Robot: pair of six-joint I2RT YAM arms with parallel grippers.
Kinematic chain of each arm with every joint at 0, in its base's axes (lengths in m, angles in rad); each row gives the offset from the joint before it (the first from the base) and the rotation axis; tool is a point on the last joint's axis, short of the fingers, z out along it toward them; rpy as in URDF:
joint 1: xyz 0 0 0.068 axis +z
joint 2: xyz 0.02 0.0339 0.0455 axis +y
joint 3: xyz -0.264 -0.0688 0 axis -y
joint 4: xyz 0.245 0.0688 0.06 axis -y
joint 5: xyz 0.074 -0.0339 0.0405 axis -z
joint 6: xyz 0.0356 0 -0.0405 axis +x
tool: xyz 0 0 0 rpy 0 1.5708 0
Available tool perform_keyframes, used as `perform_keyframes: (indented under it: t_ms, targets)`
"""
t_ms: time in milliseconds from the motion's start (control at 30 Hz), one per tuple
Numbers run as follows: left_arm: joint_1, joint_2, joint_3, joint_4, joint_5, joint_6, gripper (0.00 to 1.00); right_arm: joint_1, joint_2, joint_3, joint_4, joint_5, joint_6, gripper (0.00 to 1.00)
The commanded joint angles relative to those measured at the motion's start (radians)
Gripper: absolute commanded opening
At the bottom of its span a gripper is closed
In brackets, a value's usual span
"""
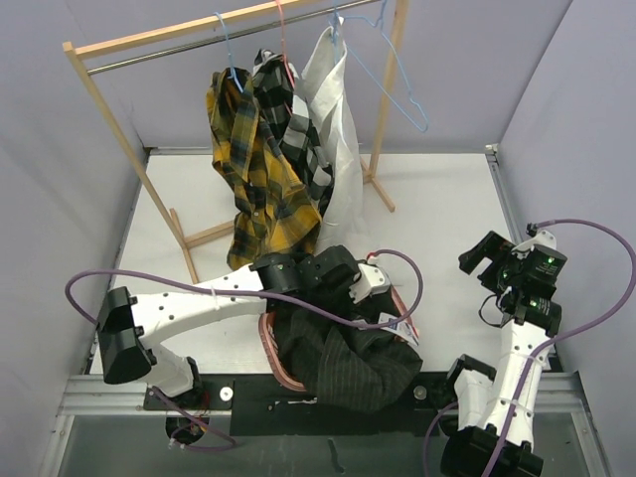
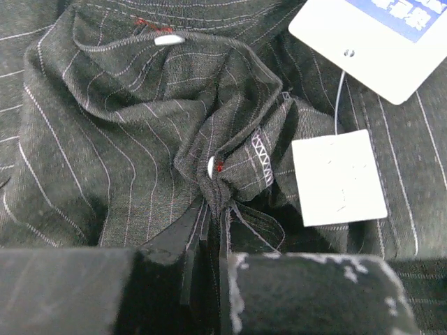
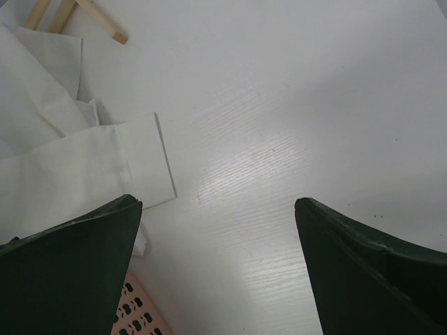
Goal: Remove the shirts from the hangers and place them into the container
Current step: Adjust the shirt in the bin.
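Wooden rack [image 1: 104, 111], far out ahead of both hands, carries most of the remaining work. The yellow plaid shirt [image 1: 253, 189], the check shirt [image 1: 298, 129] and the white shirt [image 1: 338, 139] hang there on their hangers [image 1: 283, 45], three garments left to free. A bare blue hanger [image 1: 421, 125] hangs on the rail ahead of the right hand [image 3: 216, 206]. Its shirt, I judge, is the black striped shirt [image 1: 348, 363], heaped in the pink container [image 1: 269, 340] directly under the left hand [image 2: 211, 244] and spilling over the near rim. That puts the task roughly a quarter done.

The left arm reaches across from its base, forearm low, wrist bent down over the container. The left hand is clenched on a bunched fold of the black striped shirt beside a button, with paper tags [image 2: 339, 178] just right of its fingers. The right arm stands folded upright. Its hand is released and empty, hovering above bare counter [image 3: 279, 105], with the white shirt's edge off to its left.
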Motion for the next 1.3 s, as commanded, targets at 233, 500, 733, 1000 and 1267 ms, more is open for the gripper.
perform_keyframes:
  t_ms: [233,500,733,1000,1267]
  targets:
    - [0.023,0.164,-0.035,0.126,0.006,-0.074,0.00,0.001,-0.034,-0.008,0.030,0.002,0.011,0.96]
    - [0.061,0.305,0.037,0.245,0.035,-0.091,0.00,0.002,-0.046,-0.007,0.028,0.010,0.014,0.96]
    - [0.128,0.434,0.153,0.314,0.087,-0.067,0.00,0.001,-0.046,-0.005,0.027,0.011,0.014,0.96]
    - [0.141,0.440,0.281,0.278,0.097,0.025,0.44,0.001,-0.047,-0.005,0.025,0.008,0.015,0.96]
    - [0.112,0.201,0.304,0.290,0.069,0.058,0.80,0.001,-0.046,-0.005,0.028,-0.001,0.016,0.96]
